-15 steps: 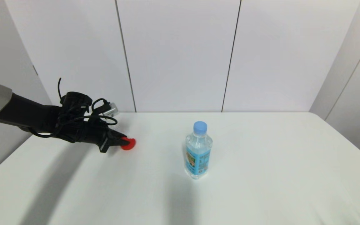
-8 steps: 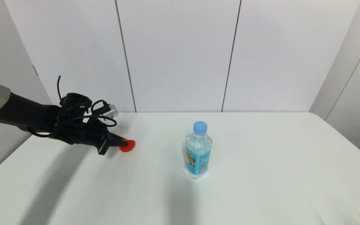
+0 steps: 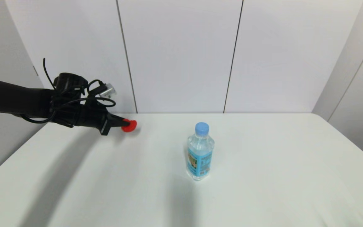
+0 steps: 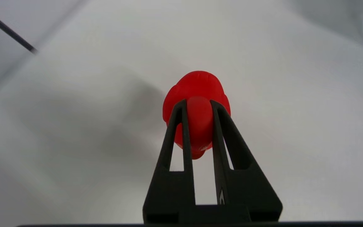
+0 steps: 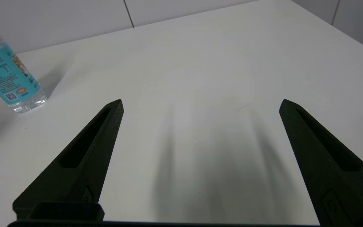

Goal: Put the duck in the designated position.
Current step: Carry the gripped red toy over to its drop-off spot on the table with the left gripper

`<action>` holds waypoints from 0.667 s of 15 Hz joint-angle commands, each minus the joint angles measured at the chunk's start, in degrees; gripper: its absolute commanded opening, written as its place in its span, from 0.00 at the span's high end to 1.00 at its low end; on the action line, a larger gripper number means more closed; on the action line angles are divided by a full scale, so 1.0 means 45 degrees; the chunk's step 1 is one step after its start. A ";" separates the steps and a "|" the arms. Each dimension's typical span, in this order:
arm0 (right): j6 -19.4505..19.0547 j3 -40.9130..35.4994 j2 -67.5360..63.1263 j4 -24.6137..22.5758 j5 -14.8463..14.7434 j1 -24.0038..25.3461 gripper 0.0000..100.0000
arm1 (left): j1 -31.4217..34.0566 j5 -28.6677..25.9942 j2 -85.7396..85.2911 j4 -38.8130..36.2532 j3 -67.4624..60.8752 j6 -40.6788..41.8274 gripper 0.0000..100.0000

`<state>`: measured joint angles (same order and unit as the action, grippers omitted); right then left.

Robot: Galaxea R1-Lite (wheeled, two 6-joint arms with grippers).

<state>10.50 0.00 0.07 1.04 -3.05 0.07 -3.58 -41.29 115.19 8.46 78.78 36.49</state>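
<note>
The small red duck (image 3: pixel 129 125) hangs above the table at the far left, pinched between the fingers of my left gripper (image 3: pixel 122 124). In the left wrist view the duck (image 4: pixel 197 88) bulges out past the two black fingertips (image 4: pixel 178 108), and my left gripper (image 4: pixel 197 105) is shut on it, with its shadow on the table below. My right gripper (image 5: pixel 200 104) shows only in the right wrist view, low over the table with its fingers spread wide and nothing between them.
A clear water bottle (image 3: pixel 200 152) with a blue cap and blue label stands upright near the table's middle, to the right of the duck; the bottle (image 5: pixel 6 75) also shows in the right wrist view. White wall panels rise behind the white table (image 3: pixel 263 176).
My left gripper has lifted the duck off the table, rising noticeably in the last half second while staying at about the same spot sideways. The bottle has not moved.
</note>
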 commanded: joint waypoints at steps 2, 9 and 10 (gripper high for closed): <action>0.0011 -0.0020 -0.0016 0.0004 -0.0006 0.0003 0.00 | -0.1469 0.0015 0.0418 -0.0005 0.2416 -0.1800 1.00; 0.0011 0.0000 -0.0016 -0.0015 -0.0006 0.0003 0.00 | -0.3754 0.0699 0.1609 0.0034 0.4311 -0.2639 1.00; 0.0011 0.0000 -0.0016 -0.0015 -0.0006 0.0003 0.00 | -0.4028 0.0718 0.1707 0.0014 0.4311 -0.2737 1.00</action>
<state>10.50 0.00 0.07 1.04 -3.05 0.07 -19.32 -38.12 121.16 8.53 97.57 24.53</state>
